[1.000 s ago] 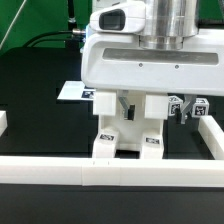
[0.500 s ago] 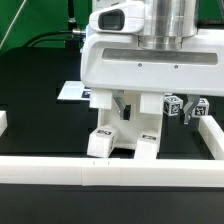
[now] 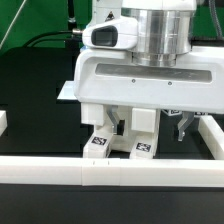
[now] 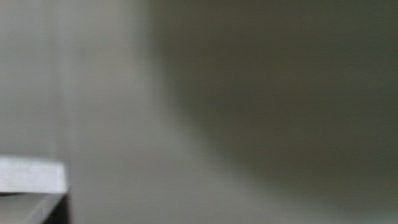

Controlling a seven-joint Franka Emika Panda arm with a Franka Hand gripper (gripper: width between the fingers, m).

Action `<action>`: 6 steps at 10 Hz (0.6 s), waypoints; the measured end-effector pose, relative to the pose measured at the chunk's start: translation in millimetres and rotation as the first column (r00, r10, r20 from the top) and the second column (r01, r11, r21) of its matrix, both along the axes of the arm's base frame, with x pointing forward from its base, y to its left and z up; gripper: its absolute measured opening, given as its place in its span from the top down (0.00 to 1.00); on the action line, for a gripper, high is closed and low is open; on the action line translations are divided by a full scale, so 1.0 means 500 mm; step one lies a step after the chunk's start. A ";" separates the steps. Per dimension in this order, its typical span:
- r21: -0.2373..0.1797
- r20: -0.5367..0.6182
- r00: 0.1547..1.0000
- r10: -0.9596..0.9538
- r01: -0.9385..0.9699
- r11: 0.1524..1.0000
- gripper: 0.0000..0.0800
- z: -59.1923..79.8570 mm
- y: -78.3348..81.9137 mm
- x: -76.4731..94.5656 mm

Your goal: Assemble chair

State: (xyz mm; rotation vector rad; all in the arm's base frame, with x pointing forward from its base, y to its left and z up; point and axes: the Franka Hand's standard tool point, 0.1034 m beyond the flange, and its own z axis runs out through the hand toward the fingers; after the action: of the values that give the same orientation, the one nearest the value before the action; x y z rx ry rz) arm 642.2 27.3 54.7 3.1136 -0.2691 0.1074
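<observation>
Two chunky white chair blocks with black-and-white tags stand side by side just behind the front rail, one (image 3: 100, 143) on the exterior view's left and one (image 3: 142, 148) to its right. My gripper (image 3: 148, 132) hangs low right over them, its wide white hand covering their tops. A dark finger (image 3: 118, 128) shows in the gap between the blocks and another (image 3: 180, 125) beyond the right block, so the jaws stand wide with that block between them, open. The wrist view is a grey blur with only a white corner (image 4: 25, 175).
A long white border rail (image 3: 110, 172) runs along the front, and another (image 3: 207, 135) along the exterior view's right. A short rail end (image 3: 3, 122) sits at the left. The marker board (image 3: 68, 92) shows behind the hand on the black table.
The hand has come down lower and a little to the exterior view's left, now hiding the small tagged pieces on the right. The two blocks sit slightly nearer the front rail.
</observation>
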 end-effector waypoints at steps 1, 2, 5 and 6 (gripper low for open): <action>-0.001 0.002 1.000 0.002 -0.002 1.000 0.19 0.003 0.006 0.002; 0.000 0.006 1.000 0.003 -0.003 1.000 0.19 0.008 0.007 0.004; 0.018 -0.024 0.998 0.063 -0.062 0.998 0.19 0.091 0.000 -0.003; 0.021 -0.030 0.995 0.091 -0.091 0.996 0.19 0.115 -0.008 -0.007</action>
State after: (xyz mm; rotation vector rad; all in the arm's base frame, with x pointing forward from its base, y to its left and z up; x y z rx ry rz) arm 638.6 23.2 112.3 3.1438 -0.1287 0.0582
